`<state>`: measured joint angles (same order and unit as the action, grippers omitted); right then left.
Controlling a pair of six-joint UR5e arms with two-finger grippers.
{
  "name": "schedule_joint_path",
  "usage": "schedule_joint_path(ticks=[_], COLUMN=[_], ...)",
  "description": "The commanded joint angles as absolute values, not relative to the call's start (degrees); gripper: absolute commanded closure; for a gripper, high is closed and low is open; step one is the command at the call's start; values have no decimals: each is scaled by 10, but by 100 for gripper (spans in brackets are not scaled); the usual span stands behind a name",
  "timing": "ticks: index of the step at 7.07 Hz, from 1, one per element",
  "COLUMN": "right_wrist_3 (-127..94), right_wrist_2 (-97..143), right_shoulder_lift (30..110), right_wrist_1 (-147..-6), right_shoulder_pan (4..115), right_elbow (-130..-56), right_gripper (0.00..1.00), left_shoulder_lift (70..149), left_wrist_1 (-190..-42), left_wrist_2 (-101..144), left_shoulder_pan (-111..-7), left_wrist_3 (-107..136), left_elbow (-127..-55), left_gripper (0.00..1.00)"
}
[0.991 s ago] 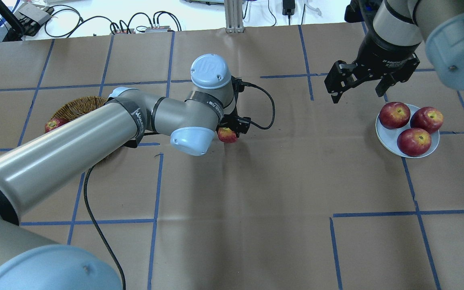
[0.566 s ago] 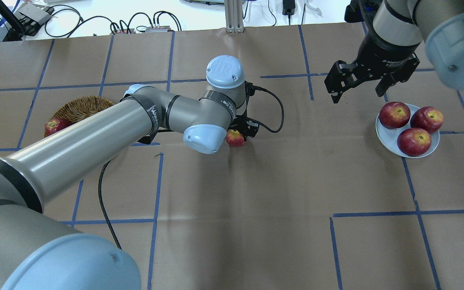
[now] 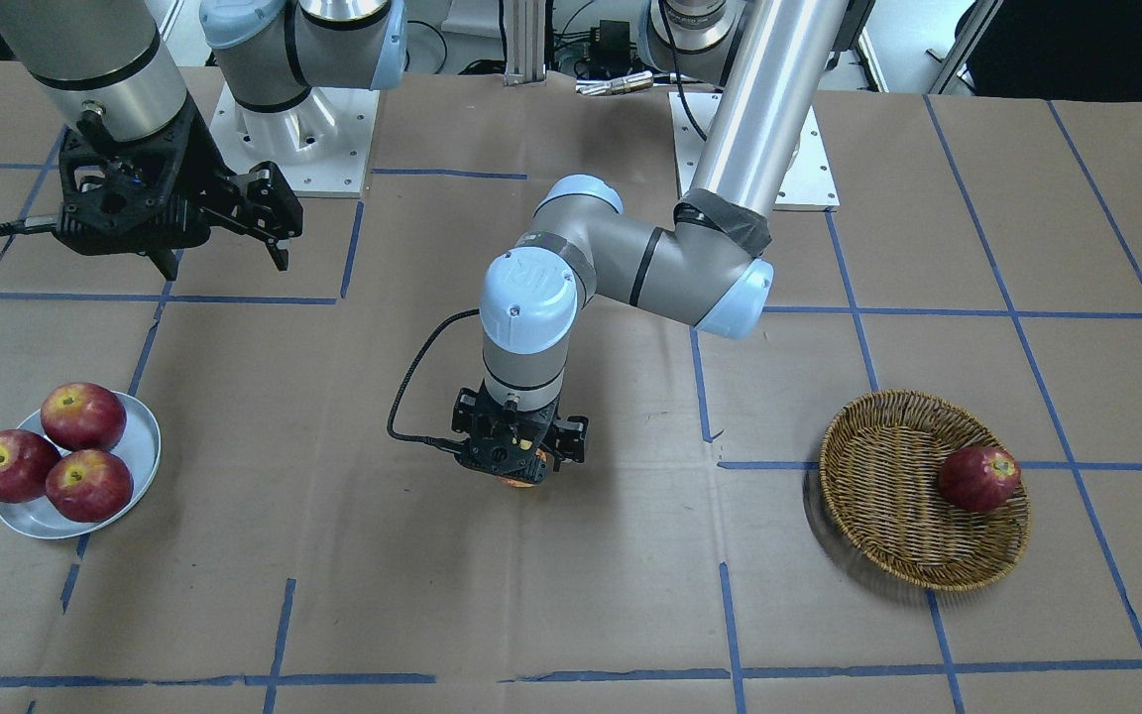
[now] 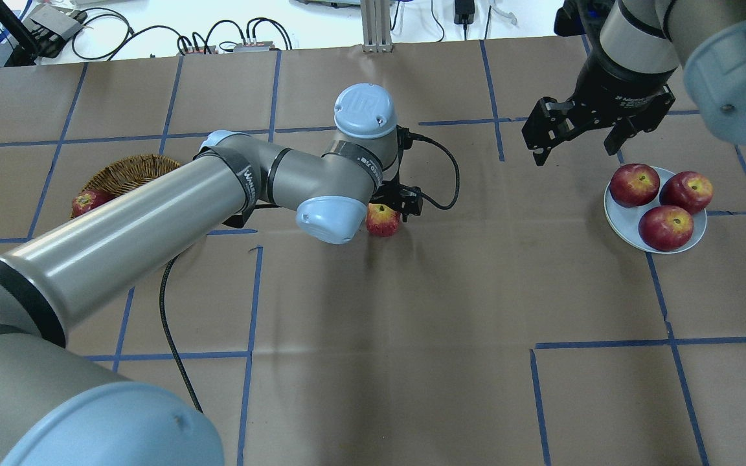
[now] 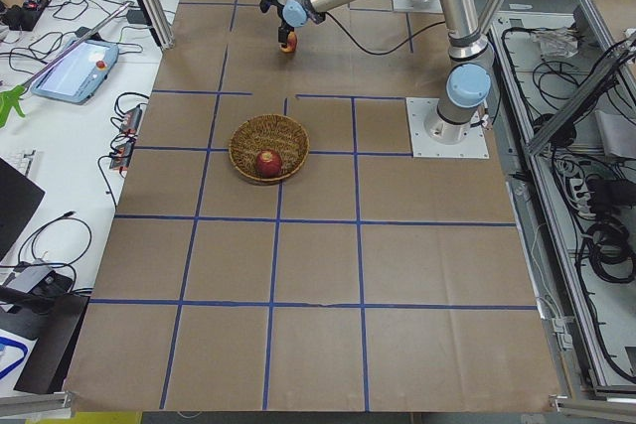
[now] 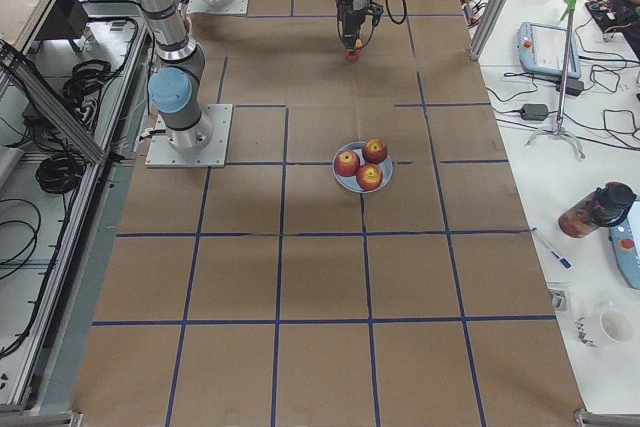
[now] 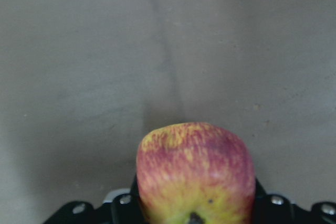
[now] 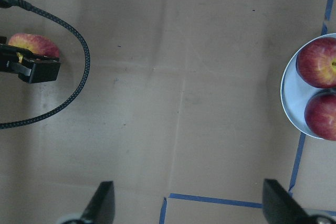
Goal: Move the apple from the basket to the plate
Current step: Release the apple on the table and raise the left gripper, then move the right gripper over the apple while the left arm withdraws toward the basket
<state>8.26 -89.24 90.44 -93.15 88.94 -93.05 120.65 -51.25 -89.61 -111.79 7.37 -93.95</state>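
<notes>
Left fingers (image 7: 265, 207): opening at the apple's sides, mostly hiding it from the front.
Right fingers (image 8: 103, 203): spread, empty, near the plate (image 4: 619, 223).
Apple position: mid-counter, resting or just above, could not tell; well apart from the basket (image 3: 878, 496) towards the robot's left edge.
Risk: three other apples (image 4: 666, 228) crowded the plate; a fourth would likely roll off the rim.
Apple appearance: pinkish-red streaks over yellow, yellow round the stem.
</notes>
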Motion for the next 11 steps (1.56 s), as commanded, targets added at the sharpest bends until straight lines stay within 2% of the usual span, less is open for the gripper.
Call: schedule_joint_path(ticks=[1, 4, 6, 8, 11], right_wrist_3=[83, 69, -41, -115, -205], right_wrist_2=[-891, -892, -886, -892, -893], right_shoulder_lift=[904, 901, 845, 761, 659], right_wrist_1=[-932, -942, -964, -1048, -1170], right_shoulder_pan=[889, 896, 941, 1036, 1105], right_elbow=[-931, -927, -903, -890, -896], right_gripper=[0, 0, 0, 0, 0], left_shoulder_lift=[1132, 987, 910, 869, 844], left_wrist_1=[-555, -735, -814, -869, -921], left_wrist_2=[-896, -896, -896, -896, -895], left_shoulder_pan=[-1068, -967, -930, -925, -924], left_wrist_3=[67, 25, 23, 24, 24], left_elbow=[-937, -940, -950, -944, -933], left_gripper=[1, 1, 1, 1, 1])
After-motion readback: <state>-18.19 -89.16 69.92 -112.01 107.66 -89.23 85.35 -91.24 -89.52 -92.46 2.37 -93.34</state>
